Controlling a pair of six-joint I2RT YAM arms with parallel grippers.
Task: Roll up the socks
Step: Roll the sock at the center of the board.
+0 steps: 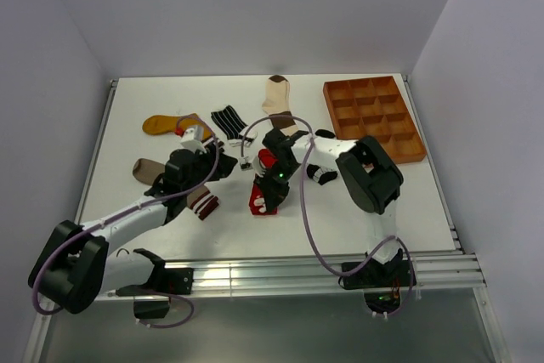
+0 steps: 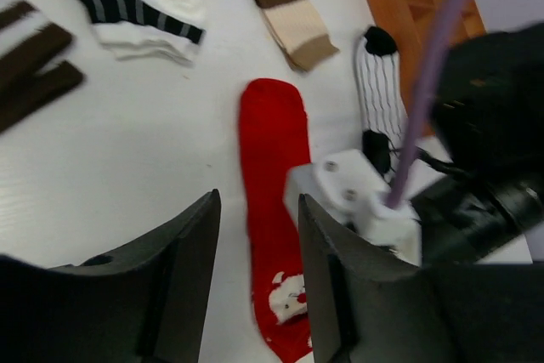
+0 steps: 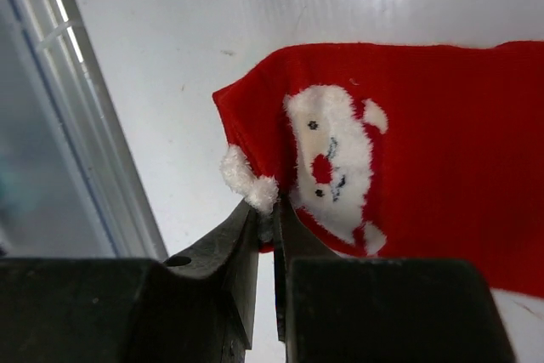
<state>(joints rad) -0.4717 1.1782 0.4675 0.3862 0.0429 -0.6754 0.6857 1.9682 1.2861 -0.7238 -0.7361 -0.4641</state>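
Note:
The red sock (image 1: 260, 199) with a white Santa mark lies lengthwise at the table's middle front. My right gripper (image 1: 269, 200) points down at its near end. In the right wrist view the right gripper (image 3: 273, 212) is shut on the edge of the red sock (image 3: 425, 150), beside a white pompom (image 3: 252, 181). My left gripper (image 1: 224, 165) is open and empty just left of the sock. In the left wrist view the left gripper (image 2: 258, 201) hovers left of the red sock (image 2: 270, 150), with nothing between its fingers.
The other socks: mustard yellow (image 1: 160, 125), black-white striped (image 1: 228, 119), cream-and-brown (image 1: 279, 95), taupe with striped cuff (image 1: 144, 169), and white pinstriped (image 1: 323, 174). A brown compartmented tray (image 1: 411, 149) stands at the back right. A metal rail (image 3: 85, 125) runs along the table's front.

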